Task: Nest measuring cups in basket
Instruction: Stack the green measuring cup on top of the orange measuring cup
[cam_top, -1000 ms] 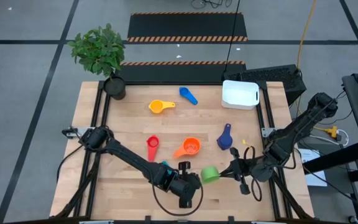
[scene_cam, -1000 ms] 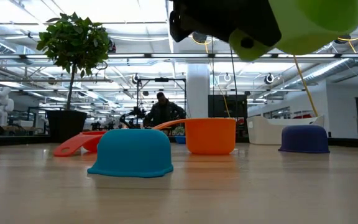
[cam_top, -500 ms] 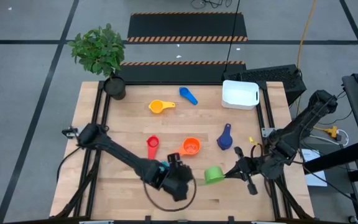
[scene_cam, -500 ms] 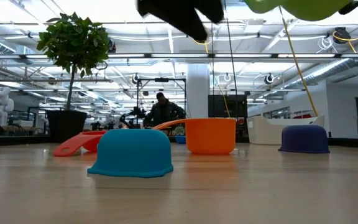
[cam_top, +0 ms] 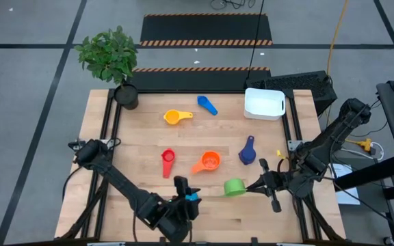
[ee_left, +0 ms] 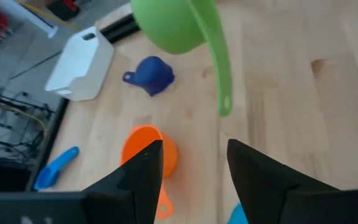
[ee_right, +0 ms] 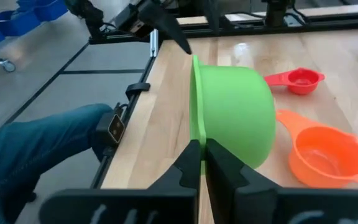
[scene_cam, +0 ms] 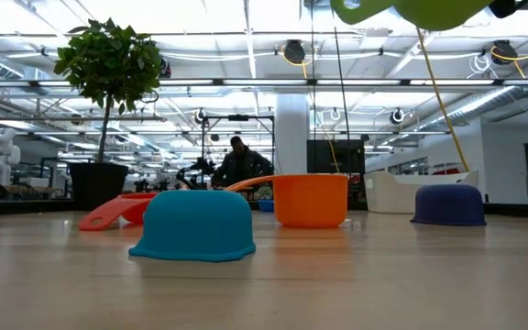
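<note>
Green measuring cup [cam_top: 234, 187]: lifted off table, rim pinched in pressed-together right gripper [cam_top: 257, 184], at 5 o'clock of orange cup [cam_top: 211, 161]. Left gripper [ee_left: 191, 163]: jaws spread, empty, near table's front edge. Basket [cam_top: 264, 103]: table's 1 o'clock corner.

Wooden table [cam_top: 135, 154], 7 measuring cups [cam_top: 211, 161], basket [cam_top: 264, 103], pot [cam_top: 126, 95]

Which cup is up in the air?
The green cup. The right gripper pinches its rim and holds it above the table, while the other cups all sit on the wood.
</note>
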`<state>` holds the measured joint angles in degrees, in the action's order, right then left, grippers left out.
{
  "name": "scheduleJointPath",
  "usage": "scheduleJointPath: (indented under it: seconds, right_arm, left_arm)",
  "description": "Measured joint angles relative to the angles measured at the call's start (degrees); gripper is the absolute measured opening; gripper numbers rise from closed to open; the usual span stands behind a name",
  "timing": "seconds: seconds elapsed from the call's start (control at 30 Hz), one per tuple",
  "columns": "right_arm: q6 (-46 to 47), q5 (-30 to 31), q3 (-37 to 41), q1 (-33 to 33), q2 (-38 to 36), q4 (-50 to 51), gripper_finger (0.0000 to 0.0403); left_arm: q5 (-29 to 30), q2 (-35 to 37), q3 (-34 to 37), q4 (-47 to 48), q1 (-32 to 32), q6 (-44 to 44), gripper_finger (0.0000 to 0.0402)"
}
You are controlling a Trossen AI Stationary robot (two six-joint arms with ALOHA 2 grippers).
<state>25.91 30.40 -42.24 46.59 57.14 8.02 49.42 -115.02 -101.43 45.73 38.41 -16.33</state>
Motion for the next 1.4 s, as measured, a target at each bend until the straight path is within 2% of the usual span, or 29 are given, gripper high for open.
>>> scheduleJointPath:
  seconds: [0.27,0.47,0.7,0.9,1.17,1.4]
  right_arm:
    - [-3.1,3.0,0.2,1.0,-3.8,0.7,0.0000]
    - [-3.3,7.2,5.1,3.4,-9.5,-2.0,0.0000]
    - [-7.2,7.3,12.6,3.4,-16.4,-13.5,0.0000]
    - [-9.9,7.3,16.7,3.4,-20.6,-19.1,0.0000]
    - [-15.0,7.3,21.8,3.4,-22.9,-31.4,0.0000]
    - [-15.9,7.1,23.1,3.4,-24.2,-33.6,0.0000]
  left_arm:
    - [0.2,0.0,0.0,-1.3,-0.7,-0.6,0.0210]
    - [0.2,0.0,0.0,-5.9,-1.5,-0.9,0.0235]
    - [-1.5,0.0,0.0,-9.9,-3.7,-5.3,0.0250]
    - [-2.4,0.0,0.0,-11.3,-5.9,-12.0,0.0251]
    - [-3.9,0.0,0.0,-26.5,-7.3,-11.3,0.0250]
    - [-3.9,0.0,0.0,-35.5,-6.3,-7.5,0.0250]
